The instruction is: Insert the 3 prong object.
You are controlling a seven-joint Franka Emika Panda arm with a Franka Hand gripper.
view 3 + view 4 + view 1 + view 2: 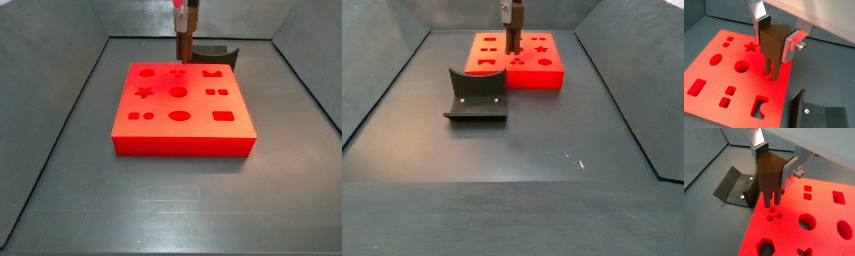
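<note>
My gripper (777,36) is shut on the 3 prong object (774,44), a dark brown piece held upright with its thin prongs (771,67) pointing down. It hangs over the red block (711,52) near the edge that faces the fixture. In a wrist view the gripper (774,162) holds the piece (769,175) with the prong tips just above three small round holes (773,215) in the block, a little to their side. In one side view the gripper (186,12) (510,10) stands over the block's far part (181,135) (543,78), in the other over its near part.
The red block has several other cutouts: a star (750,47), round and oval holes, squares, and a notched slot (759,106). The dark fixture (734,188) stands on the grey floor next to the block, also in a side view (476,95). Grey walls enclose the floor.
</note>
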